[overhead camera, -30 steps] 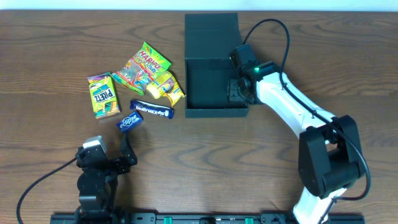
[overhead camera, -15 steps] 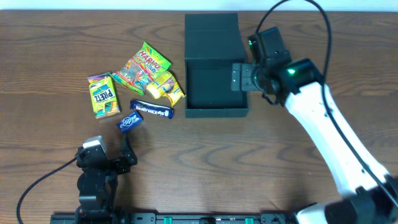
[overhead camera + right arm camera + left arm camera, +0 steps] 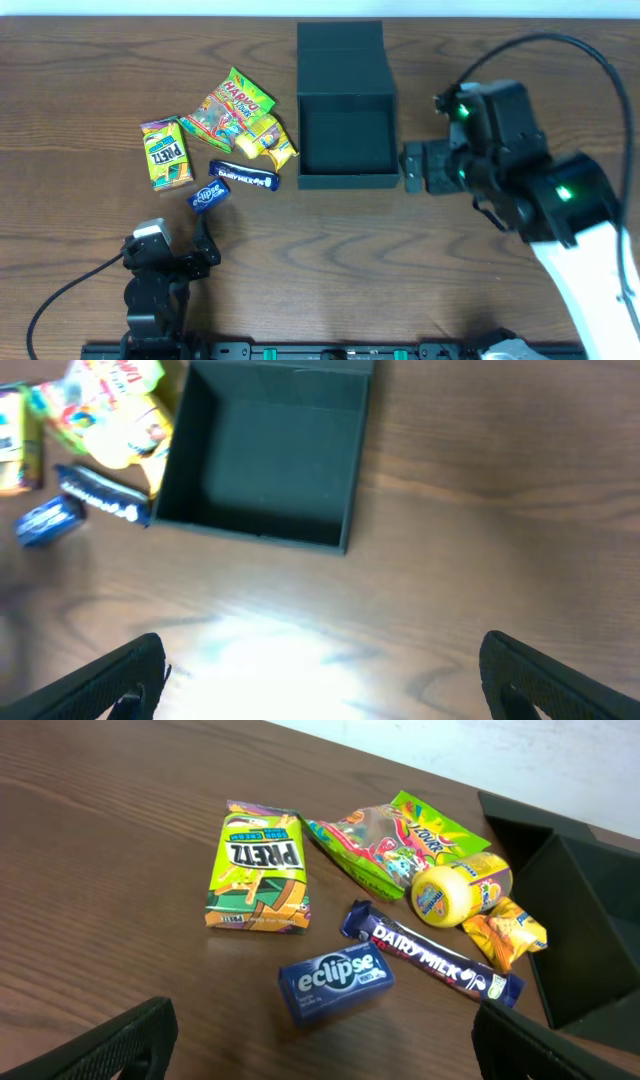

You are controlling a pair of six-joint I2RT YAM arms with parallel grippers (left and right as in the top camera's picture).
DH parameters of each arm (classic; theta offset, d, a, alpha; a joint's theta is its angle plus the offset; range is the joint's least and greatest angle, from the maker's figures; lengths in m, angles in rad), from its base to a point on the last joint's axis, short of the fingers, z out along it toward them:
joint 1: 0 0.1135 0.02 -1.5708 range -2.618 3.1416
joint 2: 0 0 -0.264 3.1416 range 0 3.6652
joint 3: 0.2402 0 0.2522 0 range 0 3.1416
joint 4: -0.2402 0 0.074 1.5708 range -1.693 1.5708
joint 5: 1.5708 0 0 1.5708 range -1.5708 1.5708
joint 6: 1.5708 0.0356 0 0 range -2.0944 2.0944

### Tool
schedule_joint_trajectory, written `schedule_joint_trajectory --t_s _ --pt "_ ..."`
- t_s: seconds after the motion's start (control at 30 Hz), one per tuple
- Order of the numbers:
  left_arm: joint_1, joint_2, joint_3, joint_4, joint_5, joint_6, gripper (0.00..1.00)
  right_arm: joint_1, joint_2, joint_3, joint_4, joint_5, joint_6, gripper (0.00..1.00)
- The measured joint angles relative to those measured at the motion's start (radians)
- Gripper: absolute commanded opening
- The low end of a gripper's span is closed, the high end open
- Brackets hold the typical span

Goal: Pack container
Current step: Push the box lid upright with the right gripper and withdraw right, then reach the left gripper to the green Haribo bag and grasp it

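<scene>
The black container stands open at the table's middle back, its lid flap folded away behind it. In the right wrist view the container shows a bare dark inside. My right gripper hovers just right of its front right corner, open and holding nothing. Left of the container lie the snacks: a green Pretz box, a Haribo bag, a yellow packet, a Dairy Milk bar and a blue Eclipse pack. My left gripper rests open and empty near the front edge, with the Eclipse pack just ahead of it.
A clear gummy bag lies among the snacks. The right arm's cable arcs over the table's back right. Bare wood stretches from the container to the front edge.
My right gripper has come up off the container's right wall and drawn back to the right, jaws widening. The left arm, the container and the snacks have not moved.
</scene>
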Motion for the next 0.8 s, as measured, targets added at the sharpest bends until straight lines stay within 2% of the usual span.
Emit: schedule_joint_trajectory --t_s 0.23,0.37,0.5,0.8 --pt "0.000 0.002 0.001 0.053 0.050 0.008 0.95 0.000 -0.101 0.000 -0.106 -0.046 -0.005 0.99" --pt "0.000 0.087 0.065 0.056 0.055 0.035 0.95 0.000 -0.131 0.000 -0.167 -0.081 -0.011 0.99" --pt "0.000 0.277 0.206 0.076 0.062 0.053 0.95 0.000 -0.147 0.000 -0.212 -0.097 -0.016 0.99" --pt "0.000 0.869 0.656 0.069 0.071 0.134 0.95 0.000 -0.138 0.000 -0.218 -0.106 -0.019 0.99"
